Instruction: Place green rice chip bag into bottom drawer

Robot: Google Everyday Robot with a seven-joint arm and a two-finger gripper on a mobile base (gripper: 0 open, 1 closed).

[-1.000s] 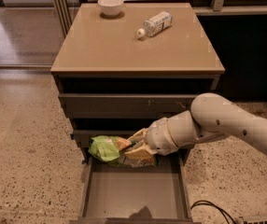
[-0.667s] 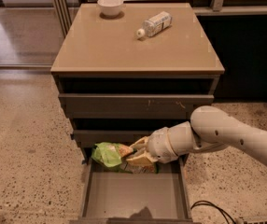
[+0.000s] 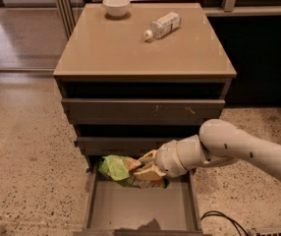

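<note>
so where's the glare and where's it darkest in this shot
Camera view: mild sheen on the cabinet top by the white bowl; darkest in the recess above the top drawer; the bottom drawer has a dark shadow on its floor near the front edge, below the gripper, which holds the green rice chip bag.

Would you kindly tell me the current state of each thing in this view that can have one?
hand: shut on the green rice chip bag, over the back of the bottom drawer
green rice chip bag: crumpled, gripped, not yet released
bottom drawer: pulled open
middle drawer: pushed in
top drawer: pushed in
bottle: lying on its side on the cabinet top
bowl: upright
</note>
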